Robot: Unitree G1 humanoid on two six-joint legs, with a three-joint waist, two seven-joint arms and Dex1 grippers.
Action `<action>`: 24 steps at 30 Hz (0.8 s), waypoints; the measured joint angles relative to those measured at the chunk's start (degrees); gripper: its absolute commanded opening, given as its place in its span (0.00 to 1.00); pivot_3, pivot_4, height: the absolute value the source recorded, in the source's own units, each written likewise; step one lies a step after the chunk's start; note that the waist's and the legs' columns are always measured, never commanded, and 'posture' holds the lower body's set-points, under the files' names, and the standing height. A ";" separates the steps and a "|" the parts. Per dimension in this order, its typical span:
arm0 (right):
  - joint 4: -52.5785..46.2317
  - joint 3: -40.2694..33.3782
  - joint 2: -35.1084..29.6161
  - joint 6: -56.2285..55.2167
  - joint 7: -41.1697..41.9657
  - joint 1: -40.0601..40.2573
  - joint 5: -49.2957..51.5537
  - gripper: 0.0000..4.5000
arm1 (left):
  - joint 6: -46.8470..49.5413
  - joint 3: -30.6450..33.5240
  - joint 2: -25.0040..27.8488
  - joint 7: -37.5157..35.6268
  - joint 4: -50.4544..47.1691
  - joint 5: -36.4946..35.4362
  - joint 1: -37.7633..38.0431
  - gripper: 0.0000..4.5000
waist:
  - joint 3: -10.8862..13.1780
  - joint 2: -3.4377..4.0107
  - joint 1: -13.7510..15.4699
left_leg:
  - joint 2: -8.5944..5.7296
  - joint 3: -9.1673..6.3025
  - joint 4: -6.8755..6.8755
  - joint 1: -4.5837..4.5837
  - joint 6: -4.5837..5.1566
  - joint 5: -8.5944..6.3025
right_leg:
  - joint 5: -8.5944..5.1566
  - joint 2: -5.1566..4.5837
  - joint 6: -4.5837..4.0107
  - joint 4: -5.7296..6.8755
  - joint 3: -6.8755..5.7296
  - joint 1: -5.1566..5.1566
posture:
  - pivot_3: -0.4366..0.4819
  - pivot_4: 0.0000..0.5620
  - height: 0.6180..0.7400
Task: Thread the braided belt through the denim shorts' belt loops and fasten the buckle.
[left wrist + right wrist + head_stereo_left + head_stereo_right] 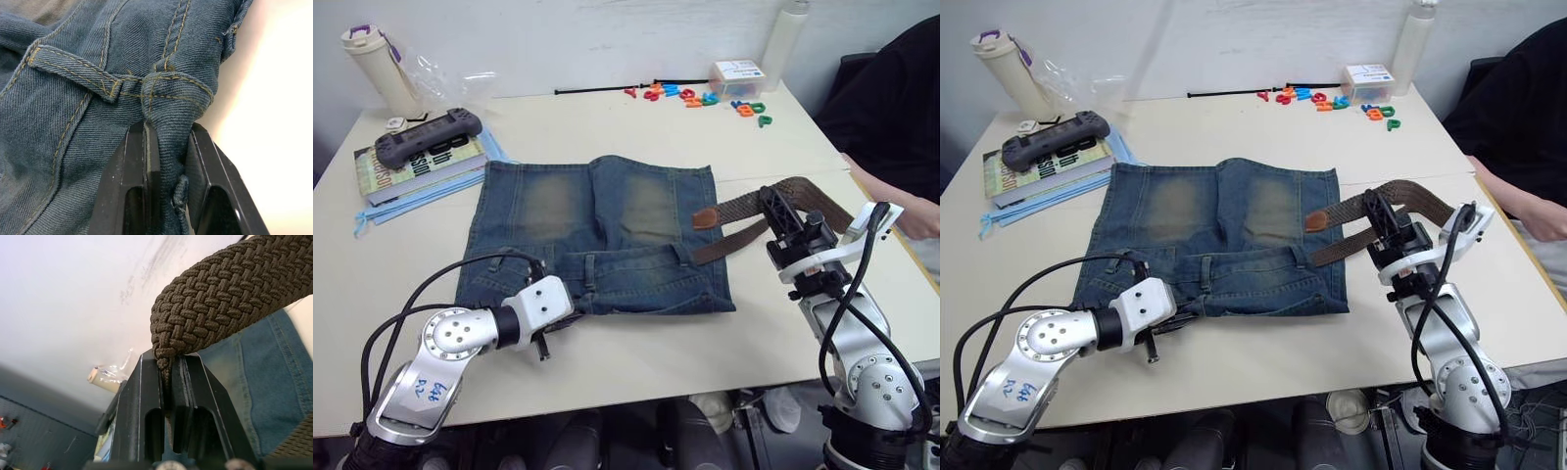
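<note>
The denim shorts [597, 235] lie flat on the white table [636, 127], with the waistband toward the robot and the two legs pointing away. The left pincer [166, 161] is clenched on a fold of the waistband near its middle; in the left wrist view the denim is pressed between the two black fingers [139, 171], and one of the belt loops [73, 68] lies just beside this fold. The braided belt [783, 201] is at the right side of the shorts. Its tan leather end [706, 217] hangs above the right leg of the shorts, and the strap bends back in a loop over the table. The right pincer [168, 377] is closed on the belt, holding it at the bend, well above the table. A person's arm [901, 201] is at the right edge of the table.
</note>
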 measured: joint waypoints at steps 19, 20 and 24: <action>10.23 0.14 -5.92 6.36 -4.84 -2.28 3.26 0.00 | 13.78 20.41 -0.68 -9.49 2.43 -38.59 -1.81 0.67 | 0.01 0.01 0.17 | 0.02 0.00 0.06 -0.04 0.00 0.00 | -0.01 0.00 -0.02 0.00 -0.03 0.00 | 0.48 0.27 0.34; 11.20 0.30 -5.86 6.81 -4.96 -2.67 3.31 0.00 | 14.40 20.69 -0.56 -9.49 2.71 -39.88 -2.00 0.67 | 0.01 0.01 0.15 | 0.02 0.01 0.06 -0.03 0.00 0.00 | -0.01 0.00 -0.02 0.00 -0.02 0.00 | 0.48 0.27 0.34; 13.57 1.28 -5.08 8.45 -5.26 -3.88 3.41 0.00 | 14.69 20.19 -0.40 -8.86 4.52 -40.68 -2.04 0.67 | 0.01 0.02 0.15 | 0.02 0.03 0.06 -0.03 0.01 -0.01 | -0.01 0.00 -0.02 0.00 0.00 0.00 | 0.48 0.27 0.34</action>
